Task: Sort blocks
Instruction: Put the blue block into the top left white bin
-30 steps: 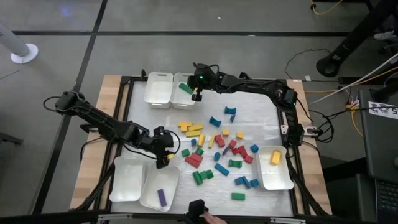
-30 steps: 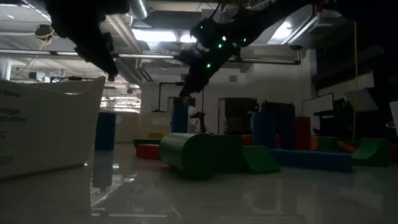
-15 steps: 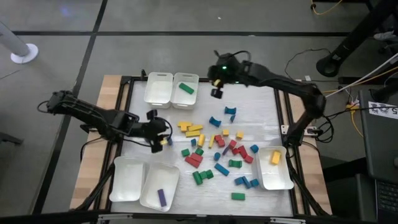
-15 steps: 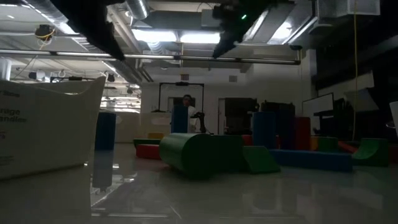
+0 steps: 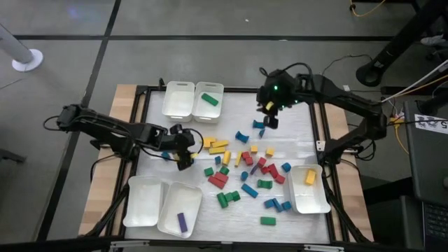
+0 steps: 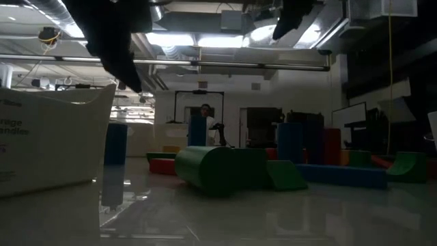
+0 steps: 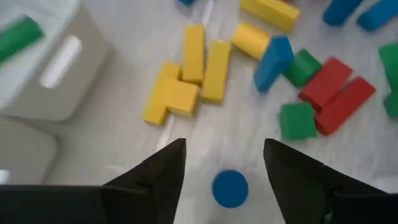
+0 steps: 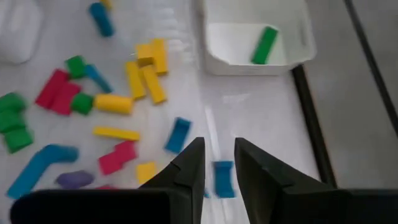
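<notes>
We hold our left gripper half open above a blue round block, beside the yellow blocks. Our right gripper hangs narrowly parted over a blue block; one green block lies in a white tray

Grey concrete floor around the light wooden table with white top and black frame, dark seam lines crossing it. White cylindrical post base on the floor, far left. Black and yellow cables trail on the right beside a dark equipment rack. Low view: white walls, exposed ceiling ducts, bright fluorescent ceiling panels, dark doorway at the back.
</notes>
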Controlling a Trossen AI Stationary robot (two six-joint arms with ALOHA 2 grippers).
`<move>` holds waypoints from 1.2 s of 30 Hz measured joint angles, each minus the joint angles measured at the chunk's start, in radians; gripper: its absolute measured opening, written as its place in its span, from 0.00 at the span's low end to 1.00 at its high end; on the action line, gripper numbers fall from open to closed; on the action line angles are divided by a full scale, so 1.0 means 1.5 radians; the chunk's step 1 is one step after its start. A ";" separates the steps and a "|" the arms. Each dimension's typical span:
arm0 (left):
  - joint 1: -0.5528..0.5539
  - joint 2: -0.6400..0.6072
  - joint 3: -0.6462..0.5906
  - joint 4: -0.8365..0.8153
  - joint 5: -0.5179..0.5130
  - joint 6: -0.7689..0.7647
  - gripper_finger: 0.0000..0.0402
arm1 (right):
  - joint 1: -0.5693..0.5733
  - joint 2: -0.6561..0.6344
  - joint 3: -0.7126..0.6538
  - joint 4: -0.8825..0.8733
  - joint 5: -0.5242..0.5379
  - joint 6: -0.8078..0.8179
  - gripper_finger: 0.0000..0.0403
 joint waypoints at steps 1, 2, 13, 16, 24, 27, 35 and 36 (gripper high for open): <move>0.000 0.006 0.000 0.000 0.008 0.000 0.53 | 0.014 0.000 0.000 -0.002 0.000 0.001 0.22; 0.000 0.013 0.000 0.000 0.011 0.000 0.54 | 0.029 0.000 0.000 -0.002 0.000 0.001 0.22; -0.001 0.084 0.000 -0.034 0.014 -0.007 0.56 | 0.160 0.000 0.000 0.016 0.028 0.002 0.22; -0.001 0.097 0.000 -0.031 0.039 -0.009 0.56 | 0.179 0.000 0.000 0.016 0.043 0.007 0.22; -0.001 0.128 -0.002 -0.027 0.060 -0.011 0.56 | 0.198 0.001 0.000 0.014 0.053 0.032 0.22; -0.001 0.141 -0.010 -0.029 0.060 -0.013 0.56 | 0.198 0.001 0.000 0.014 0.053 0.032 0.22; 0.000 0.147 -0.016 -0.021 0.060 -0.014 0.56 | 0.196 0.001 0.000 0.014 0.053 0.032 0.22; 0.000 0.147 -0.016 -0.022 0.060 -0.016 0.56 | 0.196 0.001 0.000 0.014 0.053 0.032 0.22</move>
